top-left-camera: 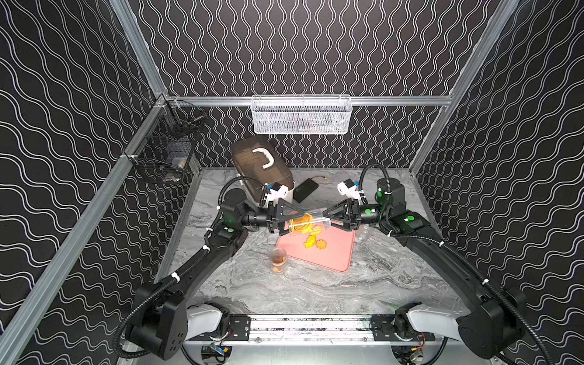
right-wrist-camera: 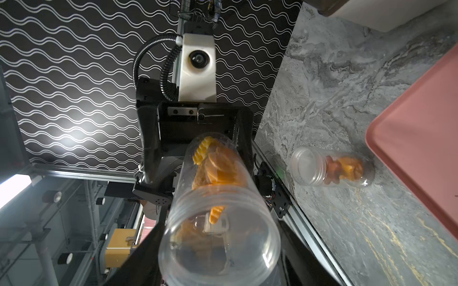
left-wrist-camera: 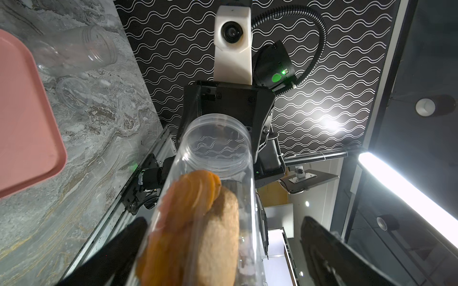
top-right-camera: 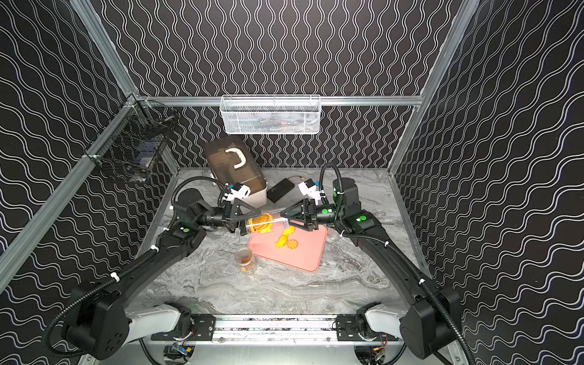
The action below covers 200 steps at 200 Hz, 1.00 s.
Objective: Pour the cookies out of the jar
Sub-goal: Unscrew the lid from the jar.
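A clear plastic jar (top-left-camera: 319, 225) (top-right-camera: 278, 225) lies level in the air above the pink tray (top-left-camera: 331, 256) (top-right-camera: 300, 256). Yellow-orange cookies (top-left-camera: 301, 221) (left-wrist-camera: 188, 210) (right-wrist-camera: 218, 168) are bunched at its closed end, by my left gripper (top-left-camera: 297, 222) (left-wrist-camera: 223, 247). That gripper is open around the jar (left-wrist-camera: 218, 148), with a gap beside one finger. My right gripper (top-left-camera: 330, 219) (right-wrist-camera: 218, 262) is shut on the jar (right-wrist-camera: 218, 247) near its threaded mouth. A few cookies (top-left-camera: 316, 243) (top-right-camera: 286, 242) lie on the tray under the jar.
A second clear jar (top-left-camera: 278, 260) (right-wrist-camera: 332, 168) holding cookies stands beside the tray's near-left edge. An empty clear jar (top-left-camera: 363, 234) (left-wrist-camera: 74, 52) stands to the tray's right. A brown-lidded box (top-left-camera: 262, 170) and a black case (top-left-camera: 305, 189) sit at the back.
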Each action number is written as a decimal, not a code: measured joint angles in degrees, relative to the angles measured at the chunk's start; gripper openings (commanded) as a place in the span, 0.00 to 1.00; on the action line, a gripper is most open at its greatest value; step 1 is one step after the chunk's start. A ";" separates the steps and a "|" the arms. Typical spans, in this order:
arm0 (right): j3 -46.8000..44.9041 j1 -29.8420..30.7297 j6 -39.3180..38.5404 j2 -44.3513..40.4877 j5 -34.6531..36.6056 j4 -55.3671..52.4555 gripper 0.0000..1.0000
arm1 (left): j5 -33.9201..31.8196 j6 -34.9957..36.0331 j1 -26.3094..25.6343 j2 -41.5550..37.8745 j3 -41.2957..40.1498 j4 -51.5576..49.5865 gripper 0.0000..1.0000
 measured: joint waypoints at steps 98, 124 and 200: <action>-3.96 0.00 12.94 -1.53 5.84 7.98 0.61 | -1.22 -2.54 -0.13 0.24 -1.86 2.71 0.99; -4.22 0.00 14.27 -1.62 7.48 7.91 0.61 | -1.57 -0.52 -0.28 0.17 -1.86 -0.33 0.99; -5.31 -0.07 15.96 -1.49 11.72 5.99 0.60 | -2.27 8.00 -0.35 0.26 -1.84 -12.31 0.99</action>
